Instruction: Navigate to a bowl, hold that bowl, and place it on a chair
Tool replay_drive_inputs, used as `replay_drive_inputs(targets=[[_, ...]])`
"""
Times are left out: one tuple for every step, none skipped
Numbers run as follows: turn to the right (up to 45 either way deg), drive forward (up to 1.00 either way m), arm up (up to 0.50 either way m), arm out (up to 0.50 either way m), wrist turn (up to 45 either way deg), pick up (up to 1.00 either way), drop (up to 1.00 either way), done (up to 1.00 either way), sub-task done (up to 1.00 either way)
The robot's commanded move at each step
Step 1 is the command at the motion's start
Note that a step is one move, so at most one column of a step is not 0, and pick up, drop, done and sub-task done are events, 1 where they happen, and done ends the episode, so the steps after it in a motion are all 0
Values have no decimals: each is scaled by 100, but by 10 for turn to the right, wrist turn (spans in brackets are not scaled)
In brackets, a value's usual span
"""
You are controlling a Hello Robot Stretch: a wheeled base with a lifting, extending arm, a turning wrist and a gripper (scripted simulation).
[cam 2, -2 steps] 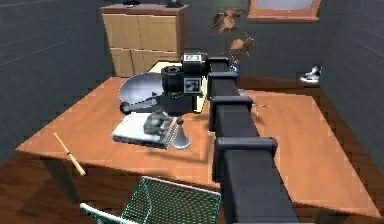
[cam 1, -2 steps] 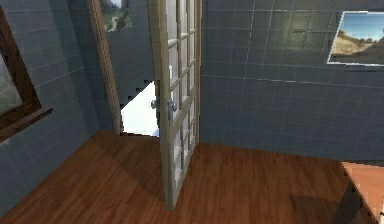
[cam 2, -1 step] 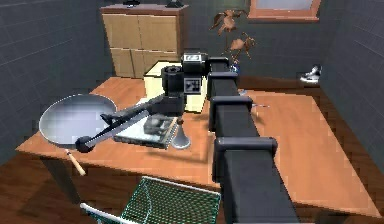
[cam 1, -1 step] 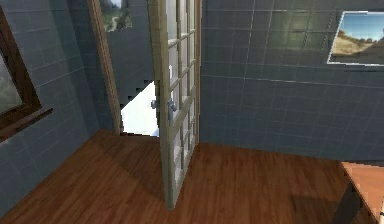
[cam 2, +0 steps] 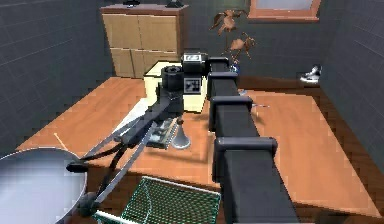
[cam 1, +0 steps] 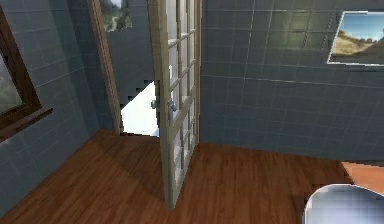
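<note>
In the arm side view the dark arm [cam 2: 235,130] rises from the bottom edge toward the room's far side. The gripper [cam 2: 170,122] sits left of the two white marked squares [cam 2: 194,62]. A small grey rounded thing [cam 2: 180,139] lies on the wooden floor to the right of the fingers. It may be a bowl, and I cannot tell whether the gripper holds anything. A large pale grey round shape [cam 2: 35,185] fills the bottom left corner. A similar pale round shape [cam 1: 345,205] sits at the forward view's bottom right.
A white glass-paned door [cam 1: 175,95] stands ajar ahead between blue-grey tiled walls, and a landscape picture [cam 1: 358,38] hangs on the right. To the arm's side stand a wooden cabinet [cam 2: 145,35], a cream box [cam 2: 158,72], a plant [cam 2: 235,30], a green mesh basket [cam 2: 175,202] and a shoe-like thing [cam 2: 312,73].
</note>
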Motion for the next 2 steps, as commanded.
replay_drive_inputs(targets=[[0,0,0,0,-30,0,0,0,0],[0,0,0,-24,0,0,0,0,0]])
